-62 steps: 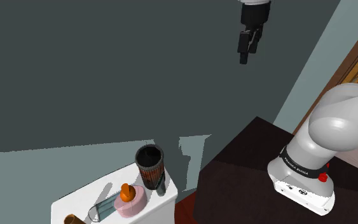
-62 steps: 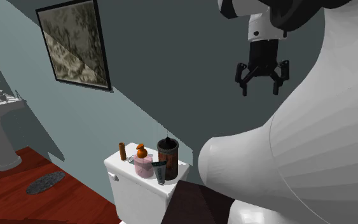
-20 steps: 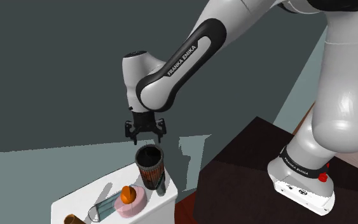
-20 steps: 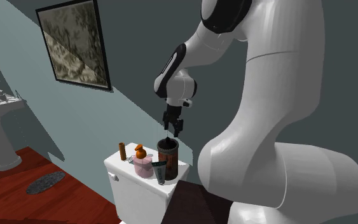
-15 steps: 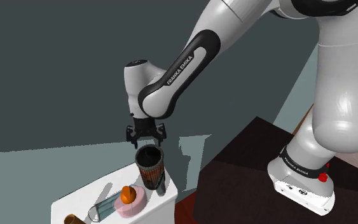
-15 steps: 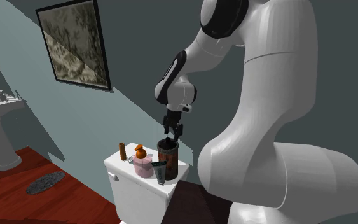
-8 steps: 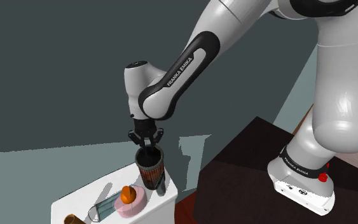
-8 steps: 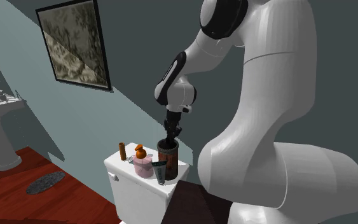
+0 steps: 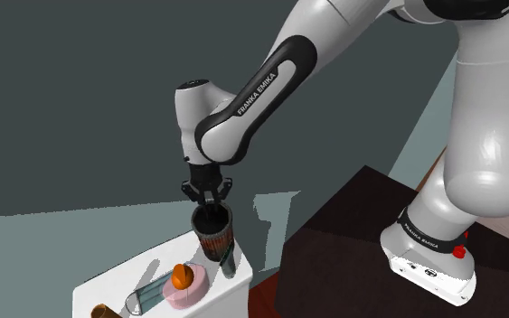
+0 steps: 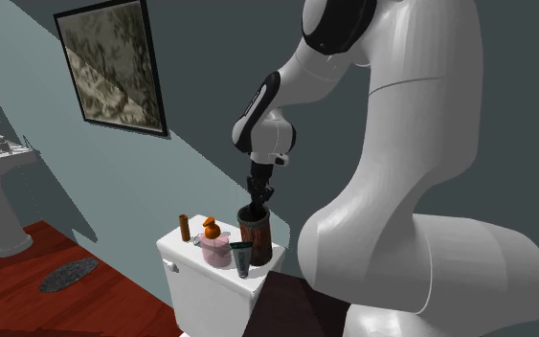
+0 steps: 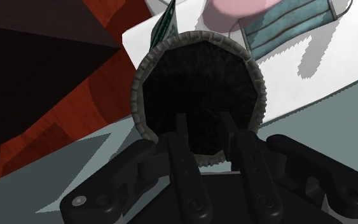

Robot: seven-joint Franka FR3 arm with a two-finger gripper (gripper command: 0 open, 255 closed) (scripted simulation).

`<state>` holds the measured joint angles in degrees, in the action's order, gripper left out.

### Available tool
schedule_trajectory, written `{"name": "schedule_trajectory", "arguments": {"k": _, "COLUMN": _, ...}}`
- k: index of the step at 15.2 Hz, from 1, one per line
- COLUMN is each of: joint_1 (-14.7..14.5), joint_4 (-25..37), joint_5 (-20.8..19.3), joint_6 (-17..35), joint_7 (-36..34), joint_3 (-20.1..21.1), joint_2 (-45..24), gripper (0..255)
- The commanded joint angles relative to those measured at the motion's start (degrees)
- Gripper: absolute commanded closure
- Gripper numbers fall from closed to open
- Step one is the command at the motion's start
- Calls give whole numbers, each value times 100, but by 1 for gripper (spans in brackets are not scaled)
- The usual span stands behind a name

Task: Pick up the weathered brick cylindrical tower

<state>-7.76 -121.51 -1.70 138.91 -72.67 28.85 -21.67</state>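
Observation:
The brick tower [image 9: 214, 237] [image 10: 255, 235] is a brown, banded hollow cylinder with a dark open mouth, on the white toilet tank lid [image 9: 117, 285] [image 10: 176, 251]. It leans a little in the shoulder view. My gripper [image 9: 207, 201] [image 10: 258, 203] comes down from above with its fingertips dipped into the mouth. In the wrist view the gripper [image 11: 208, 124] has both black fingers [image 11: 184, 137] at the near part of the grey rim [image 11: 254, 70], clasping it. The tower's foot is hidden behind a green tube.
Beside the tower on the lid are a green tube [image 9: 230, 262], a pink jar with an orange knob [image 9: 185, 282], a blue face mask [image 9: 148, 294] and a small brown cylinder [image 10: 184, 227]. My dark stand [image 9: 352, 244] is close on the shoulder view's right. A wall rises behind the tank.
The fingers went from apart above the mouth to shut at the rim. Since half a second ago the tower has risen slightly and tipped a little.

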Motion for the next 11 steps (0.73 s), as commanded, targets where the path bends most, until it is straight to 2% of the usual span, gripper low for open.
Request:
{"name": "schedule_trajectory", "arguments": {"k": 1, "joint_1": 30, "joint_4": 20, "joint_5": 64, "joint_6": -122, "joint_7": 23, "joint_3": 43, "joint_2": 116, "gripper": 255}}
{"name": "schedule_trajectory", "arguments": {"k": 11, "joint_1": 177, "joint_4": 170, "joint_5": 383, "joint_6": -784, "joint_7": 159, "joint_3": 208, "joint_2": 681, "gripper": 255}}
